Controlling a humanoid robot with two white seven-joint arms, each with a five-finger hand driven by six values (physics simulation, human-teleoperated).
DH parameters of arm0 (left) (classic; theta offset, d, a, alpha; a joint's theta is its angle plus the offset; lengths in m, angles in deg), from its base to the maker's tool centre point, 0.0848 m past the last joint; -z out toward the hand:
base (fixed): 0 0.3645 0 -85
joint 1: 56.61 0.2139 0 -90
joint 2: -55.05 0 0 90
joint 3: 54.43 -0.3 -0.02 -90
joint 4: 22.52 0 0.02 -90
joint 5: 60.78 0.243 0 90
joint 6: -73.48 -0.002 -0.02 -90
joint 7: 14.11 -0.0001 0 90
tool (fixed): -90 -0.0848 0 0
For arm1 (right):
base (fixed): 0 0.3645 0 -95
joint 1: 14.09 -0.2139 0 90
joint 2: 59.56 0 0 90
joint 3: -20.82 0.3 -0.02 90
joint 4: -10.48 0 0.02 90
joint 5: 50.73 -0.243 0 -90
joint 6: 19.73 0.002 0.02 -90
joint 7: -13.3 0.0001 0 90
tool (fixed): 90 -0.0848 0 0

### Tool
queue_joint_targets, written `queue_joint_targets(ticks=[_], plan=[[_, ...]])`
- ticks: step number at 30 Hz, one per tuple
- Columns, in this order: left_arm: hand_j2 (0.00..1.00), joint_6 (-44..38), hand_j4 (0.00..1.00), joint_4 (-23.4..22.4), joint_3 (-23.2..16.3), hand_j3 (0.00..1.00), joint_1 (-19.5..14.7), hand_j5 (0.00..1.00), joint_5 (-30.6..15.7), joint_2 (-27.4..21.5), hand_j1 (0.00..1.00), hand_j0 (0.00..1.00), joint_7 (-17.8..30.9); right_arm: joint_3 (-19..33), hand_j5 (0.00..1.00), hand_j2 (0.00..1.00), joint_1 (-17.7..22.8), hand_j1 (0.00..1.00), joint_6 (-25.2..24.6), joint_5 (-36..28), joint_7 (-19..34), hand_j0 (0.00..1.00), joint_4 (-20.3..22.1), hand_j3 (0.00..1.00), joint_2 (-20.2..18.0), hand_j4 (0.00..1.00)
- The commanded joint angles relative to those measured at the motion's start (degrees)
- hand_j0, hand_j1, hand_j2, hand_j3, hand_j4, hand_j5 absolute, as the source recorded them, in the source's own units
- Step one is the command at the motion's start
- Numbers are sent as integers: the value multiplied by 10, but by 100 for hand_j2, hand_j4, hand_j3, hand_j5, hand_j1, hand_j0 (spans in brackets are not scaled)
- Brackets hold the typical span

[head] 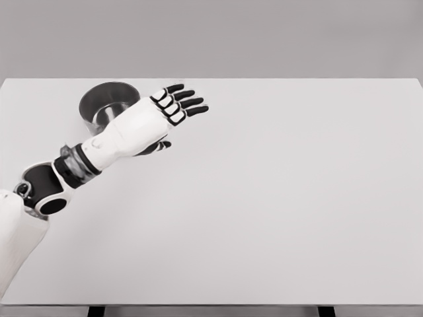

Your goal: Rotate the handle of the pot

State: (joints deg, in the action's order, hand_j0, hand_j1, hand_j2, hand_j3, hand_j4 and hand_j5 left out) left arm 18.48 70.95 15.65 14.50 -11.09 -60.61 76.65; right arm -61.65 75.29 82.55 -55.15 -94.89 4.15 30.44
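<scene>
A round steel pot (106, 104) stands on the white table at the far left. Its handle is hidden from me, likely behind the hand. My left hand (173, 105) lies over the pot's right side, palm down, fingers stretched out to the right and holding nothing. The thumb (158, 146) shows below the palm. The left forearm runs in from the lower left. I cannot tell whether the hand touches the pot.
The white table (277, 198) spans the whole view, with its front edge near the bottom and its far edge against a grey wall.
</scene>
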Motion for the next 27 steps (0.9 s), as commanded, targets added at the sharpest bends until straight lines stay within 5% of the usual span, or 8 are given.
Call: queue_joint_targets(ticks=[1, 7, 10, 27], plan=[[100, 0, 100, -6, -2, 100, 0, 100, 5, -1, 100, 100, -1, 0, 100, 100, 0, 100, 0, -1, 0, 100, 0, 100, 0, 100], [100, 0, 100, -89, -2, 100, -2, 100, 23, 24, 100, 100, -3, -1, 100, 100, 0, 100, 0, -1, 0, 100, 0, 100, 0, 100], [100, 0, 100, -94, -1, 100, -5, 100, 52, 40, 100, 100, -3, -1, 100, 100, 0, 100, 0, -1, 0, 100, 0, 100, 0, 100], [100, 0, 100, -118, 56, 100, 2, 100, 52, 15, 100, 100, -3, -1, 100, 100, 0, 100, 0, -1, 0, 100, 0, 100, 0, 100]])
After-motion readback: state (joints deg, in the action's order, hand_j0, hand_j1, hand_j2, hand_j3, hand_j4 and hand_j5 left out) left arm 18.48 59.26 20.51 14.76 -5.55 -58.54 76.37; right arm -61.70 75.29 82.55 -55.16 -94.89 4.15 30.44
